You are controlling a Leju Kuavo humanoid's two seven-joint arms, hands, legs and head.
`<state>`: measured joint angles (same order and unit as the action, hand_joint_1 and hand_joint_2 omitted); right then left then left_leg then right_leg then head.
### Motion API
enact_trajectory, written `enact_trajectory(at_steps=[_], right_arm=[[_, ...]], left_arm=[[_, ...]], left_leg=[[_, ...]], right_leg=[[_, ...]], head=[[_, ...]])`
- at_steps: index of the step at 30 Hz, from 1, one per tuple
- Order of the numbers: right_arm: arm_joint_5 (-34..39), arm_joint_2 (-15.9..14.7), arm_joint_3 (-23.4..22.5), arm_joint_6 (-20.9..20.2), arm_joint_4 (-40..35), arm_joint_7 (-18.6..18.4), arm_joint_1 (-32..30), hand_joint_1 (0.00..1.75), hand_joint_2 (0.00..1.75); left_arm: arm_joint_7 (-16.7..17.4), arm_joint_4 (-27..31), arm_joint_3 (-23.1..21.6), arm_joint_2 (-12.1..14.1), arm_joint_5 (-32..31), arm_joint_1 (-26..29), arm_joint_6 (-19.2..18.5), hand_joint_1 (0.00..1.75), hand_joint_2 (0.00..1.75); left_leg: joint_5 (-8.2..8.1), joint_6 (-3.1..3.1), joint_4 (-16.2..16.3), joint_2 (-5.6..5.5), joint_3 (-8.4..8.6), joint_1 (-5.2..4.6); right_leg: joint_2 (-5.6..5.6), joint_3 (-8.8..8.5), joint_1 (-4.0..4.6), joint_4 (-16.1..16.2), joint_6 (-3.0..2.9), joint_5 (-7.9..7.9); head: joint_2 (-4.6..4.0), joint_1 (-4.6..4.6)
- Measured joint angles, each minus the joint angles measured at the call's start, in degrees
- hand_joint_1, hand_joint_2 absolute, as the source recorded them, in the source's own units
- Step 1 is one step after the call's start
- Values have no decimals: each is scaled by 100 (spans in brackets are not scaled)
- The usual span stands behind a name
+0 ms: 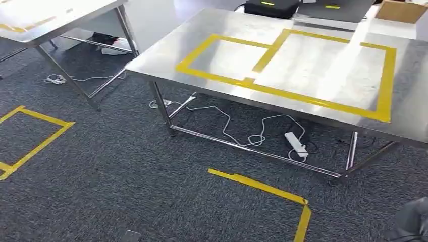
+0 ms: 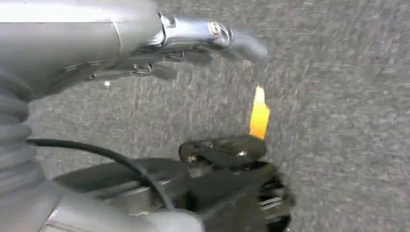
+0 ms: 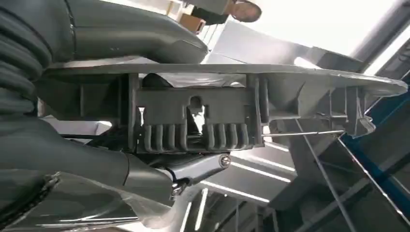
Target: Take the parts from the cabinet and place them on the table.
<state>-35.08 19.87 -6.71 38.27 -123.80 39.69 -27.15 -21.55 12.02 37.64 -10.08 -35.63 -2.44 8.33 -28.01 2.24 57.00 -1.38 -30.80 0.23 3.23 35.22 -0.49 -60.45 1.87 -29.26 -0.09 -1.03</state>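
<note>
In the right wrist view my right hand (image 3: pixel 104 162) grips a long grey moulded plastic part (image 3: pixel 193 116) with ribs and a flat flange; the thumb lies along one side and the fingers along the other. The steel table (image 1: pixel 166 60) stands ahead in the head view, its top marked with a yellow tape frame (image 1: pixel 282 93) split into two fields, both bare. My left hand (image 2: pixel 145 48) hangs over grey carpet in the left wrist view, fingers stretched out and holding nothing. A dark grey shape (image 1: pixel 414 219) enters the head view at the bottom right corner.
Under the table lie white cables and a power strip (image 1: pixel 297 143). Yellow tape marks (image 1: pixel 262 186) run across the carpet in front, with another (image 1: pixel 35 141) to the left. A second steel table (image 1: pixel 50 20) stands at the back left. Black cases (image 1: pixel 270 7) and a cardboard box (image 1: pixel 401 10) sit at the table's far edge.
</note>
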Motion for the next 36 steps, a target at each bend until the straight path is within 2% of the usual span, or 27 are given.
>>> enact_trajectory(at_steps=[1, 3, 4, 5, 6, 7, 8, 9, 10, 12, 14, 15, 16, 18, 19, 20, 21, 23, 24, 25, 28, 30, 31, 33, 34, 35, 36], right_arm=[[-18, 0, 2, 0, 2, 4, 28, 175, 175], [-54, 0, 2, 0, 4, 7, 42, 175, 175], [-65, 0, 2, 0, 22, 7, 30, 175, 175], [-74, -2, 2, 0, 42, 2, 17, 175, 175], [-90, -2, 4, 0, 66, 2, 11, 175, 175], [-109, -2, 15, 0, 102, 2, 9, 175, 175], [-142, -11, 41, 0, 153, 2, 3, 175, 175], [-199, -31, 70, 0, 219, 2, 8, 175, 175], [-247, -50, 109, 0, 304, 2, -7, 175, 175], [-403, -131, 168, -15, 487, -102, -42, 175, 175], [-762, -258, 252, -31, 682, -370, -86, 175, 175], [-938, -315, 304, -31, 772, -501, -103, 175, 175], [-1064, -374, 363, -28, 856, -605, -99, 175, 175], [-1202, -465, 446, -17, 988, -704, -96, 175, 175], [-1248, -503, 474, -15, 1041, -739, -96, 175, 175], [-1277, -538, 505, -15, 1093, -770, -98, 175, 175], [-1292, -566, 531, -15, 1137, -791, -103, 175, 175], [-1311, -605, 559, -15, 1206, -807, -105, 175, 175], [-1311, -623, 579, -13, 1233, -809, -104, 175, 175], [-1314, -634, 588, -13, 1255, -809, -93, 175, 175], [-1314, -680, 614, -13, 1305, -817, -116, 175, 175], [-1314, -719, 627, -11, 1338, -820, -115, 175, 175], [-1314, -730, 632, -11, 1338, -817, -99, 175, 175], [-1327, -769, 640, -11, 1348, -809, -87, 175, 175], [-1327, -776, 647, -11, 1355, -809, -93, 175, 175], [-1322, -789, 649, -11, 1366, -813, -103, 175, 175], [-1311, -802, 649, -11, 1383, -820, -111, 175, 175]], left_arm=[[0, 0, 0, -4, -20, 2, 0, 0, 175], [9, 0, 0, -7, -37, 30, 9, 0, 175], [26, 0, 2, -11, -46, 36, 11, 0, 175], [35, 0, 2, -20, -52, 36, 15, 0, 175], [35, 0, 4, -24, -68, 30, 17, 0, 175], [35, 0, 9, -31, -90, 26, 26, 0, 175], [39, 0, 20, -31, -96, 19, 33, 0, 175], [42, 0, 42, -24, -103, 16, 39, 0, 175], [42, 0, 68, -22, -109, 5, 50, 0, 175], [42, 0, 103, -22, -155, -18, 74, 0, 175], [42, 0, 140, -24, -184, -35, 76, 0, 175], [39, 0, 155, -24, -216, -43, 76, 0, 175], [39, 0, 175, -24, -225, -43, 76, 0, 175], [39, 0, 212, -24, -240, -20, 74, 0, 175], [39, 0, 232, -24, -243, 5, 74, 0, 175], [39, 0, 240, -24, -256, 25, 72, 0, 175], [39, 0, 245, -22, -258, 31, 72, 0, 175], [39, 0, 255, -22, -260, 23, 72, 0, 175], [39, 0, 269, -11, -262, 27, 72, 0, 175], [39, 0, 282, -2, -267, 17, 72, 0, 175], [39, 0, 284, -11, -267, 17, 72, 0, 175], [39, 0, 291, -17, -258, 15, 74, 0, 175], [39, 0, 297, -22, -258, 4, 72, 0, 175], [39, 0, 302, -26, -264, -2, 72, 0, 175], [39, 0, 306, -26, -264, 3, 72, 0, 175], [39, 0, 310, -28, -264, 9, 72, 0, 175], [39, 0, 315, -30, -264, 18, 72, 0, 175]], left_leg=[[0, 14, 0, 82, -4, -4], [-11, 15, 2, 264, -4, -7], [-16, 10, 5, 340, -4, -3], [-29, -3, 6, 413, 5, 0], [-45, -21, 8, 485, 21, 4], [-67, -42, 10, 548, 48, 11], [-95, -78, 15, 602, 85, 14], [-129, -126, 21, 657, 96, -24], [-157, -167, 50, 663, 105, -41], [-162, -196, 25, 721, 146, -38], [-227, -287, 39, 742, 188, -6], [-357, -313, 231, 466, 123, 16], [-565, -320, 604, 304, -58, 21], [-961, -328, 1562, 204, -542, 21], [-1021, -320, 1894, 196, -731, 19], [-913, -301, 1909, 193, -784, 18], [-663, -268, 1665, 191, -709, 13], [-32, -160, 691, 177, -347, -19], [97, -76, 319, 137, -211, -56], [11, -42, 232, 137, -169, -71], [-17, -24, 76, 143, -131, -93], [3, 11, -26, 134, 14, -39], [-10, 32, -31, 136, 32, -36], [-49, 55, -29, 141, 55, -39], [-74, 53, -28, 143, 72, -39], [-102, 47, -27, 143, 112, -36], [-138, 39, -27, 142, 160, -32]], right_leg=[[-174, 185, -8, -384, 27, -239], [-270, 614, -28, -1277, 89, -637], [-283, 726, -42, -1504, 117, -665], [-296, 688, -61, -1430, 138, -550], [-334, 509, -75, -1101, 154, -331], [-401, 235, -85, -604, 162, -88], [-574, -86, -89, -40, 168, 130], [-787, -239, -43, 224, 153, 47], [-687, -297, -57, 259, 48, 96], [-634, -292, -33, 241, -26, 64], [-556, -317, -61, 278, -117, 74], [-540, -330, -66, 279, -144, 59], [-520, -333, -66, 279, -172, 49], [-457, -344, -55, 277, -208, 27], [-415, -362, -43, 275, -223, 14], [-368, -396, -30, 275, -226, -5], [-328, -436, -19, 275, -224, -30], [-276, -538, -2, 278, -213, -87], [-265, -474, -17, 285, -203, -114], [-245, -555, 17, 274, -154, -145], [-242, -554, -16, 261, -19, -33], [-271, -489, -19, 128, 22, -155], [-275, -348, -21, -150, 40, -307], [-276, 187, -27, -1056, 96, -695], [-276, 402, -27, -1364, 119, -782], [-280, 528, -36, -1459, 136, -716], [-284, 504, -48, -1285, 141, -511]], head=[[0, -33], [0, -24], [0, -33], [0, -28], [0, -30], [0, -28], [0, -30], [0, -33], [0, -9], [0, 22], [0, 22], [0, 40], [0, 59], [0, 66], [0, 72], [0, 68], [0, 72], [0, 72], [0, 64], [0, 53], [0, 73], [0, 51], [0, 26], [0, 33], [0, 33], [0, 28], [0, 33]])
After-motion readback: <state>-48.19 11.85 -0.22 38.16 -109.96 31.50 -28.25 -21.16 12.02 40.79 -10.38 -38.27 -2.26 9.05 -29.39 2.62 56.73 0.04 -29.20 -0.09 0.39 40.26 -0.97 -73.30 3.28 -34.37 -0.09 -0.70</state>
